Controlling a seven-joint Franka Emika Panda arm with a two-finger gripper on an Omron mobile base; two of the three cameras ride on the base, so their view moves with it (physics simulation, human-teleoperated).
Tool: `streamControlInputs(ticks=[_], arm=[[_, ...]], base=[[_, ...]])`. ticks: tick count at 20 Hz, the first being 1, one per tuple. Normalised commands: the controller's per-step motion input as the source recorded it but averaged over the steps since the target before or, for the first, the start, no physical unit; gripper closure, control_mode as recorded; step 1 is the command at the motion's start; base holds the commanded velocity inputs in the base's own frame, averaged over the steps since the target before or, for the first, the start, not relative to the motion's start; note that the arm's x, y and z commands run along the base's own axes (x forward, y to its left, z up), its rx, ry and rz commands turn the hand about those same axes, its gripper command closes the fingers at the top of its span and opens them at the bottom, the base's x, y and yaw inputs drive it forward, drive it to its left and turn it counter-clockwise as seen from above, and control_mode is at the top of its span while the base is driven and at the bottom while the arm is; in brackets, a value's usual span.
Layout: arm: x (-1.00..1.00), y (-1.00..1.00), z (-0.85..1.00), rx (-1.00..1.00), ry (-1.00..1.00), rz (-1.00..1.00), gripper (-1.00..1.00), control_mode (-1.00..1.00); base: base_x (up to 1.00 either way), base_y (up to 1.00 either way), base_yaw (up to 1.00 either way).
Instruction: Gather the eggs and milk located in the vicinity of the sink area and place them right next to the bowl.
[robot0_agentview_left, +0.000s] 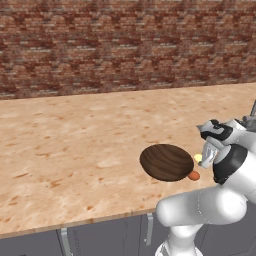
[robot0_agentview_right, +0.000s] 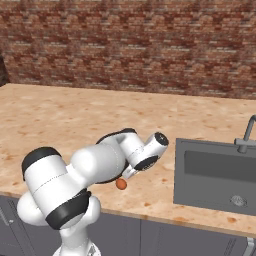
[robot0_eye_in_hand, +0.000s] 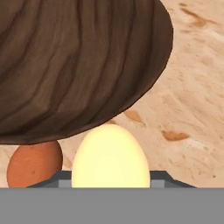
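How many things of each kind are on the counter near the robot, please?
Bowl: 1, the dark wooden bowl
Eggs: 2, the orange-brown egg and the pale yellow egg
Sink: 1, the sink
Total: 4

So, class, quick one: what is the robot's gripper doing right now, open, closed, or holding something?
Gripper: closed on the pale yellow egg, right beside the wooden bowl.

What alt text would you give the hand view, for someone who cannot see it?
A pale yellow egg fills the bottom centre, close to the camera, in front of a large dark brown wooden bowl. An orange-brown egg lies on the speckled counter beside it, at the bowl's edge.
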Motion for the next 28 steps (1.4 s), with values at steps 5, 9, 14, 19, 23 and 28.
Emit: streamControlInputs(ticks=[5, 9, 14, 19, 23, 28], arm=[[0.00, 0.06, -0.23, -0.02, 0.00, 0.00, 1.00, -1.00], [0.00, 0.00, -0.14, -0.02, 0.00, 0.00, 1.00, -1.00], [0.00, 0.00, 0.00, 0.00, 0.00, 0.00, 1.00, -1.00], [0.00, 0.00, 0.00, 0.00, 0.00, 0.00, 1.00, -1.00], [0.00, 0.00, 0.00, 0.00, 0.00, 0.00, -1.00, -1.00], [0.00, 0.00, 0.00, 0.00, 0.00, 0.00, -1.00, -1.00]], base=[[0.00, 0.00, 0.00], [0.00, 0.00, 0.00], [0.00, 0.00, 0.00], [0.00, 0.00, 0.00], [0.00, 0.00, 0.00], [0.00, 0.00, 0.00]])
